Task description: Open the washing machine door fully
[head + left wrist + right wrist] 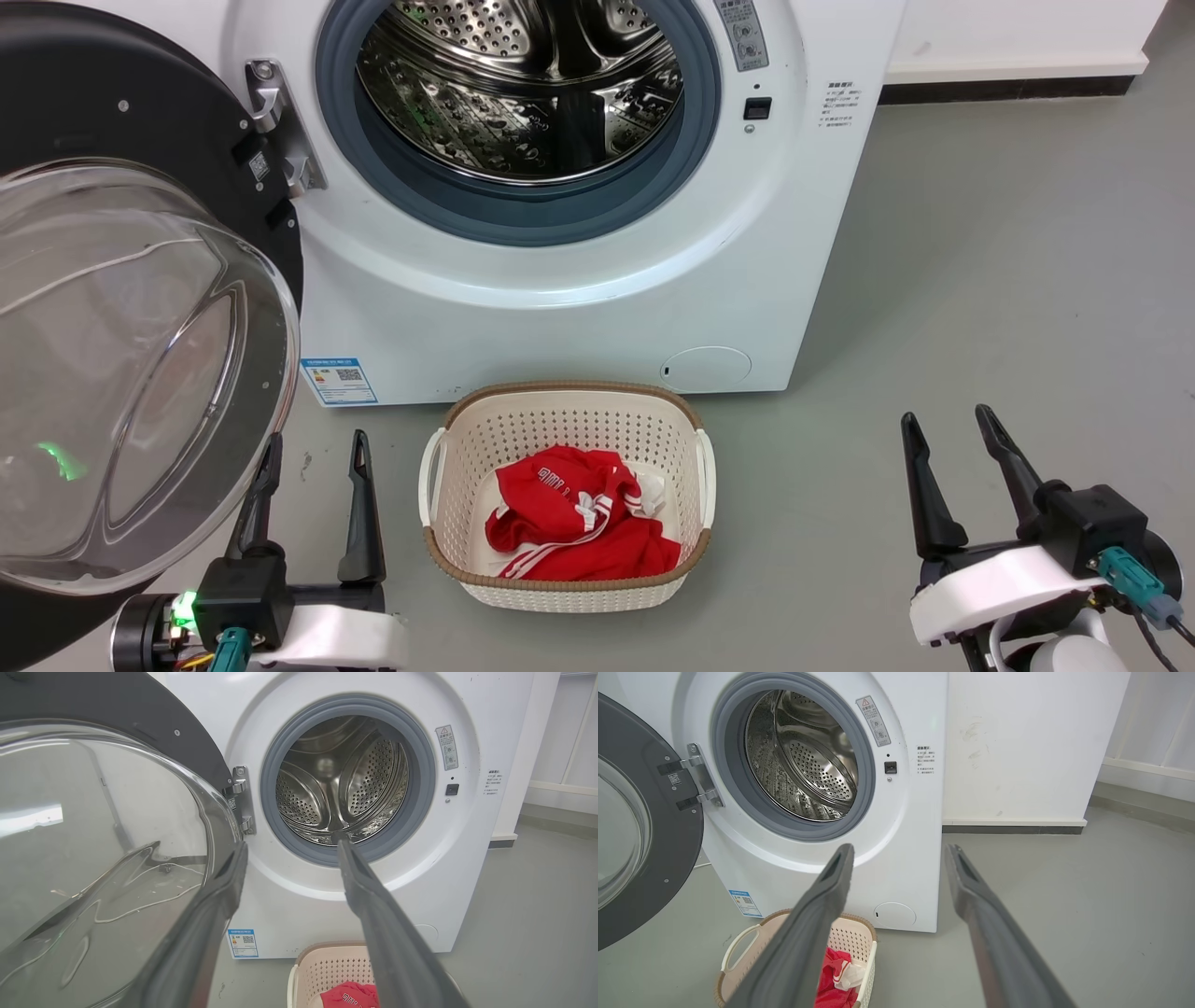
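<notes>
Hovering with left tool (317, 439), spread and empty, just right of the washing machine door (140, 327) hanging left of the washing machine (560, 308), possibly touching; idling with right tool (943, 415), spread, well apart.

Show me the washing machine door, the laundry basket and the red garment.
washing machine door (121, 373), head view, on its clear glass bowl.
laundry basket (560, 425), head view, on its far inner wall.
red garment (579, 532), head view, on its crumpled middle.
</notes>
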Robot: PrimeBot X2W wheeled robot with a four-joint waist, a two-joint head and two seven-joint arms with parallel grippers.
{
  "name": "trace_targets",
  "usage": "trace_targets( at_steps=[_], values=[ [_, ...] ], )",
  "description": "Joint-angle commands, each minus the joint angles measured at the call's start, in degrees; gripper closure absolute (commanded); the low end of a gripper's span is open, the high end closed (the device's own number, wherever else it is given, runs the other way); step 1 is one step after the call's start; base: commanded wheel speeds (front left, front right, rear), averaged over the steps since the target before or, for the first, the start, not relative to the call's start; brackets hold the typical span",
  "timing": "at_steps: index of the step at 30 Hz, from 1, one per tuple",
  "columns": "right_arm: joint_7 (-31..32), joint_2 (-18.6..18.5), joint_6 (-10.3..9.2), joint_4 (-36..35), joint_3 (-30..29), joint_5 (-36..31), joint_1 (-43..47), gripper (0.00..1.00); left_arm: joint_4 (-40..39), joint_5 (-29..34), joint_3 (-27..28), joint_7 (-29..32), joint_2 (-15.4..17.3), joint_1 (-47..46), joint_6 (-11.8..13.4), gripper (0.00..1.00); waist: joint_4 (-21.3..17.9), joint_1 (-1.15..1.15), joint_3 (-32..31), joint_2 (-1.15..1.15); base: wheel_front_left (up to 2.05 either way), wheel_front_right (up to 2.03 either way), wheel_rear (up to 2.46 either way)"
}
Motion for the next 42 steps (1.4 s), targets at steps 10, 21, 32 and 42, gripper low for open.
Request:
trace_targets(
  at_steps=[10,21,32,42],
  values=[
    [-0.1,0.0,0.0,1.3,0.2,1.7,0.4,1.0,1.2,-1.3,0.1,0.4,-0.1,-0.1,-0.5,1.0,-0.1,0.0,0.1,0.0,0.0,0.0,0.0],
    [2.5,-0.3,0.0,1.9,-0.6,15.3,-0.2,1.0,3.3,-15.1,1.0,3.7,-0.1,-1.5,-1.7,1.0,0.2,0.0,-0.1,0.0,0.0,0.0,0.0],
    [4.7,-0.6,-0.01,2.5,-1.2,26.7,-0.7,1.0,5.0,-26.9,1.7,6.5,-0.2,-2.6,-2.9,1.0,0.5,0.0,-0.3,0.0,0.0,0.0,0.0],
    [6.5,-0.7,-0.01,2.9,-1.8,35.8,-1.1,1.0,6.5,-36.3,2.3,8.7,-0.2,-3.6,-3.8,1.0,0.8,0.0,-0.4,0.0,0.0,0.0,0.0]
  ],
)
